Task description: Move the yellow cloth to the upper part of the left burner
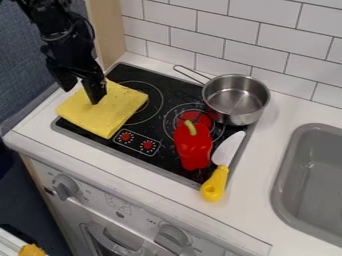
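Observation:
The black gripper (81,94) hangs at the upper left, its fingers apart, with one fingertip low over or touching the yellow cloth. Folded into a flat rectangle, the yellow cloth (105,113) lies across the left side of the black stovetop and overlaps the white counter at its left edge. It covers the lower left part of the left burner (151,96), whose ring shows to the cloth's right and above it. Whether the fingertips press on the cloth, I cannot tell.
A metal pot (235,100) stands at the stovetop's back right, its handle toward the wall. In front are a red pepper (194,146) and a knife with a yellow handle (216,184). The grey sink (286,175) is at the right; a tiled wall (200,34) rises behind.

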### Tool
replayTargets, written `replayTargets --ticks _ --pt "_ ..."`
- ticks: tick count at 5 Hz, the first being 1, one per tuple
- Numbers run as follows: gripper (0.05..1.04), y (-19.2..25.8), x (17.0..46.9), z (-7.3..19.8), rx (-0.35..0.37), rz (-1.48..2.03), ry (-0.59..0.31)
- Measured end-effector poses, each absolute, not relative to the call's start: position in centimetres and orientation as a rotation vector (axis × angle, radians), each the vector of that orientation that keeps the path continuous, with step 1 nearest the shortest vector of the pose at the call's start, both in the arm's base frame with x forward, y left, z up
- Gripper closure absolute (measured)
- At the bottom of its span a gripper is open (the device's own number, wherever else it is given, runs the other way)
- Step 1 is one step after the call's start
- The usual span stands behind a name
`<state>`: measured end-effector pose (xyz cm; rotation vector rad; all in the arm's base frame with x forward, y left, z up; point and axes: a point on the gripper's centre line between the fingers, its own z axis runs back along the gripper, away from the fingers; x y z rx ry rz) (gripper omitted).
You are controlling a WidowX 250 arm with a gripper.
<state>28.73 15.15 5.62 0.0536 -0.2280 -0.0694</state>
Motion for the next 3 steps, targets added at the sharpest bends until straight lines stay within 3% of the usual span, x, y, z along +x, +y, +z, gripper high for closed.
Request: replayTargets --ticks 2,3 --pt "0.083 14.5 29.3 1.7 0.062 -0.061 -0.108" --pt "0.083 14.4 30.1 1.2 0.092 -0.076 -0.077"
